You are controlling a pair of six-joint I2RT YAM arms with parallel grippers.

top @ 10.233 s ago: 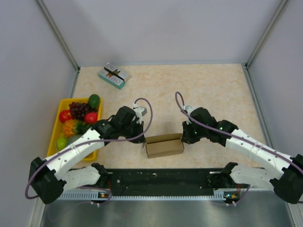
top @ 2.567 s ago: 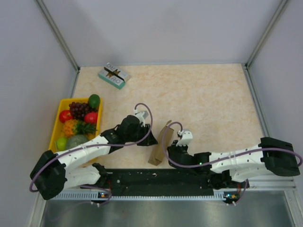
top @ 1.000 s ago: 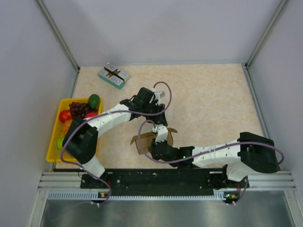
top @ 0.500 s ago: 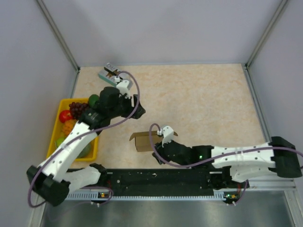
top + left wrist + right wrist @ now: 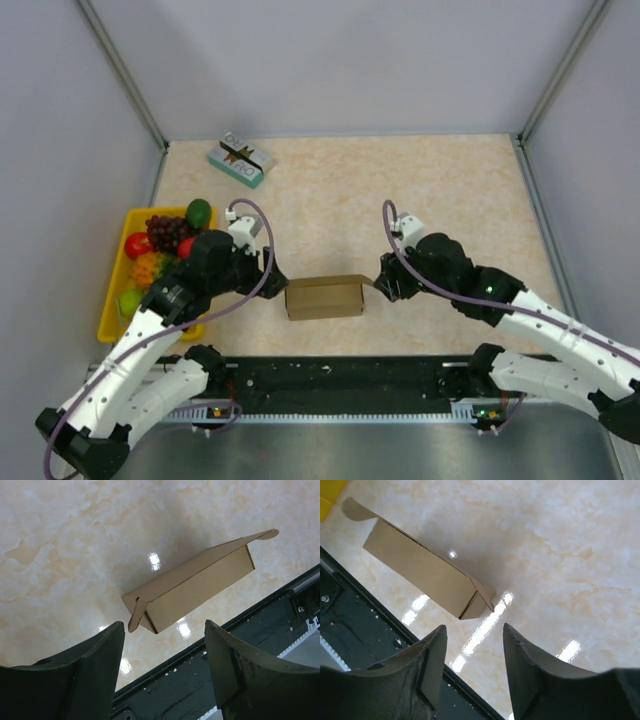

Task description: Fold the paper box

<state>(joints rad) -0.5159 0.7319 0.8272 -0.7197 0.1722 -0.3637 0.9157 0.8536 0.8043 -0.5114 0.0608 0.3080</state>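
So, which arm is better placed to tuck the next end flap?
Right, narrowly: the right pincer, open, hovers above and clear of the loose end flap of the box; the left pincer, also open, stands slightly farther off.

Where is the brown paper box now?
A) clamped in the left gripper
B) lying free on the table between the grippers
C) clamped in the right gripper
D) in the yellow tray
B: the paper box lies on the table, left gripper and right gripper open beside it, neither touching.
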